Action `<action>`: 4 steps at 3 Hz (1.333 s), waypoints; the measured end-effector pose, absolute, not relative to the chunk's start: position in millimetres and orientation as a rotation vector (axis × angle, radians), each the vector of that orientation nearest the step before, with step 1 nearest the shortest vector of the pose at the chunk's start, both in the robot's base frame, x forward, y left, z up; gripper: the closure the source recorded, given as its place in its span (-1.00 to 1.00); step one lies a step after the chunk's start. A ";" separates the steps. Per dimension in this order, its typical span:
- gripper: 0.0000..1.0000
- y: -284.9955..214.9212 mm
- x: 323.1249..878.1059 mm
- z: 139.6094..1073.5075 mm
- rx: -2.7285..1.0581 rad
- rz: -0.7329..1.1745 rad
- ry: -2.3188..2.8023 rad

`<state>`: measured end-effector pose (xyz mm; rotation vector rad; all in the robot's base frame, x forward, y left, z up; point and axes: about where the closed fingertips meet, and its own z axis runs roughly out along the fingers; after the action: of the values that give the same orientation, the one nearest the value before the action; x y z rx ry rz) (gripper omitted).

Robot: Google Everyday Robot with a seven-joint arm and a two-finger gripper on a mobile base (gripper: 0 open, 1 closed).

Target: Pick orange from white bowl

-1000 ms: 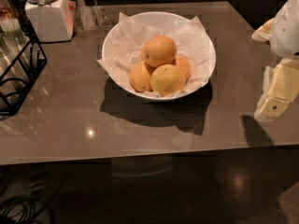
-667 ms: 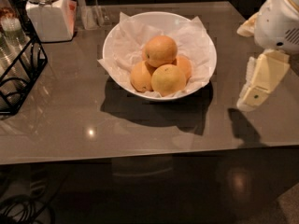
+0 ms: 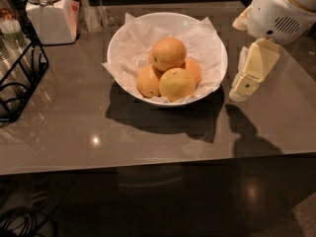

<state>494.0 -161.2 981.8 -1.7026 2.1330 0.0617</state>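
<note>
The orange point(image 3: 168, 54) is the largest, deep orange fruit with a small dark speck. It lies on top of the pile in the white bowl point(image 3: 120, 37), which is lined with crumpled white paper. A paler, yellower fruit point(image 3: 177, 84) lies in front of it, and two smaller oranges point(image 3: 146, 81) point(image 3: 194, 69) lie beside it. My gripper point(image 3: 239, 93) hangs from the white arm at the right. It is just outside the bowl's right rim, well above the table, and holds nothing.
The bowl stands on a glossy grey-brown table point(image 3: 74, 122). A white lidded jar point(image 3: 47, 13) stands at the back left. A black wire rack point(image 3: 17, 78) holding glassware stands at the left edge. The table's front edge runs across the lower part of the view.
My gripper and arm have moved left, from the table's right edge to just beside the bowl's right rim. The fruit and the bowl have not moved.
</note>
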 end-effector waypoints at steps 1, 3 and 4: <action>-1.00 -152.5 500.6 981.7 -1.648 0.127 2.101; -1.00 -74.8 546.4 981.9 -1.666 0.363 1.956; -1.00 -43.3 565.2 970.0 -1.687 0.463 1.933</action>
<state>565.2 -43.3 970.0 -1.6866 1.9333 0.4631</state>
